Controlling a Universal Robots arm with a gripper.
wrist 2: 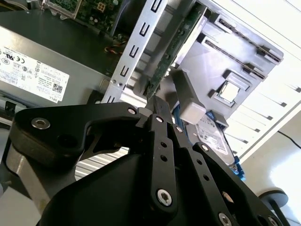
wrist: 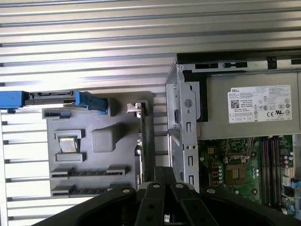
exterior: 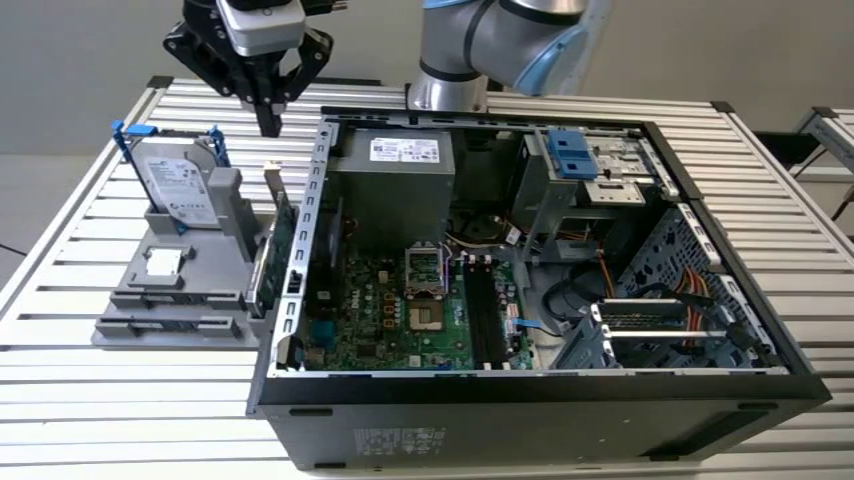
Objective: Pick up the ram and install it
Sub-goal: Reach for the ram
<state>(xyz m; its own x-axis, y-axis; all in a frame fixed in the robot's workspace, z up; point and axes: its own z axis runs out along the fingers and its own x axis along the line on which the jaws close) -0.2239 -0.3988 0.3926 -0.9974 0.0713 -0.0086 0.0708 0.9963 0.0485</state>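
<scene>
Gripper [exterior: 271, 122] hangs over the back of the grey fixture [exterior: 174, 335], fingers pressed together with nothing between them. In both wrist views I see the tips above the green expansion card [wrist: 141, 141], which stands on edge between the fixture and the wall of the open PC case [exterior: 534, 400]. Ram [wrist: 89, 172]: I read it as the thin dark strip sitting edge-up in a long fixture slot just beside the square chip [wrist: 68, 143], not touched by the gripper. I can't confirm it from the exterior view. Hard drive [exterior: 180, 185] stands upright in the fixture.
</scene>
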